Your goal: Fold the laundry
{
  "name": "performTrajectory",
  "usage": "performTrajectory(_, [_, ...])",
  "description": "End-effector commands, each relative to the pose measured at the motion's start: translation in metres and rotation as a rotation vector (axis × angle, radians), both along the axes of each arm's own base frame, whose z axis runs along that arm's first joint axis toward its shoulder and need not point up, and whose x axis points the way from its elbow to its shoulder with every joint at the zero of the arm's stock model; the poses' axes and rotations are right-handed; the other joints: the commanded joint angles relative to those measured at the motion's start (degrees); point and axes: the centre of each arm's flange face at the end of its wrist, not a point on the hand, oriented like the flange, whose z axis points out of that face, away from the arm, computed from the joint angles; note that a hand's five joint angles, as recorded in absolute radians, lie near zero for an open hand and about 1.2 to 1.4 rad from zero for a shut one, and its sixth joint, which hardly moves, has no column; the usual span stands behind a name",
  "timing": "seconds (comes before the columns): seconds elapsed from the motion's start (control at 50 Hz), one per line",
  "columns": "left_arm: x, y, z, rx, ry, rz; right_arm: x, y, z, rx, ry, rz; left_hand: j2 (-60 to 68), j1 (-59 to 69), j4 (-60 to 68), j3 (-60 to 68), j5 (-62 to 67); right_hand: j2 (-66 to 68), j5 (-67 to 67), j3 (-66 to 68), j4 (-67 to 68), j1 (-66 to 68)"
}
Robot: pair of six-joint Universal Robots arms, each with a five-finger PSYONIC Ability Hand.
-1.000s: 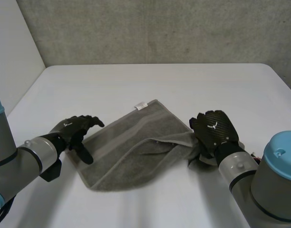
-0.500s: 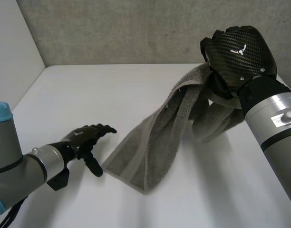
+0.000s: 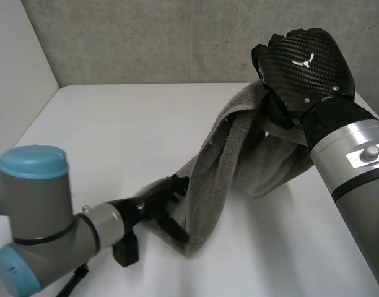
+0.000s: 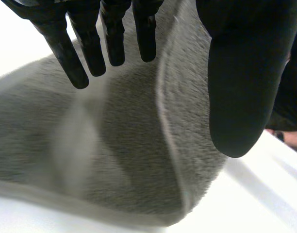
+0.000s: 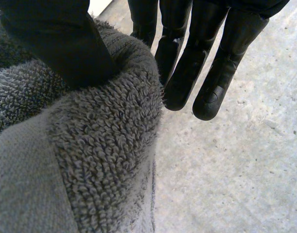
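Note:
A grey towel (image 3: 220, 167) hangs from my right hand (image 3: 304, 62), which is raised high over the table's far right and shut on the towel's upper end. The towel's lower end trails down to the white table (image 3: 115, 124) near its front middle. My left hand (image 3: 165, 204) is low at that lower end, fingers straight and spread, right beside the cloth. In the left wrist view the towel (image 4: 139, 160) lies just past my left hand's fingers (image 4: 109, 29) and thumb. In the right wrist view my right hand's thumb (image 5: 56, 43) presses into the bunched towel (image 5: 90, 170).
A grey concrete wall (image 3: 146, 37) runs along the back of the table and a white side wall (image 3: 16, 62) stands at the left. Bare white tabletop spreads to the left of the towel and behind it.
My right hand has lifted the towel's end from the table to high at the right. My left hand has slid right to the towel's trailing lower end.

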Motion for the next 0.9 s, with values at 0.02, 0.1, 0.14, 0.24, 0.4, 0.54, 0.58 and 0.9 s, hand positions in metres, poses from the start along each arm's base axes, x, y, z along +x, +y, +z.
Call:
performTrajectory(0.02, [-0.03,0.021,-0.003,0.053,0.052,-0.071,-0.002,-0.001,0.004,-0.009,-0.009,-0.023,11.97,11.99,11.94,11.97,12.03,12.37,15.78,11.9,11.56,26.12])
performTrajectory(0.1, [-0.036,0.026,0.0,0.058,0.073,-0.068,-0.002,-0.001,0.002,-0.004,-0.007,-0.029,30.55,30.57,30.52,30.55,30.61,12.37,15.78,11.9,11.56,26.12])
performTrajectory(0.14, [-0.036,0.023,0.001,0.044,0.074,-0.036,-0.003,-0.001,0.001,0.001,-0.006,-0.029,46.15,46.17,46.12,46.15,46.21,12.37,15.78,11.9,11.56,26.12])
performTrajectory(0.24, [-0.029,0.001,0.005,-0.074,0.04,0.153,-0.005,-0.004,-0.005,0.015,0.008,-0.04,59.75,59.78,59.73,59.75,59.81,12.37,15.78,11.9,11.56,26.12])
performTrajectory(0.4, [0.018,-0.051,0.053,-0.332,-0.042,0.354,-0.01,-0.003,-0.016,0.099,0.075,-0.023,59.75,59.78,59.73,59.75,59.81,12.37,15.78,11.9,11.56,26.12])
performTrajectory(0.54, [0.037,-0.049,0.082,-0.558,-0.194,0.32,-0.01,-0.009,-0.05,0.336,0.205,0.046,59.75,59.78,59.73,59.75,59.81,12.37,15.78,11.9,11.56,26.12])
performTrajectory(0.58, [0.039,-0.046,0.088,-0.608,-0.229,0.304,-0.01,-0.009,-0.061,0.415,0.243,0.069,59.75,59.78,59.73,59.75,59.81,12.37,15.78,11.9,11.56,26.12])
performTrajectory(0.9, [0.054,-0.027,0.062,-0.733,-0.541,0.155,-0.009,-0.021,-0.135,0.836,0.423,0.194,59.75,59.78,59.73,59.75,59.81,3.34,6.75,2.88,2.54,17.1])
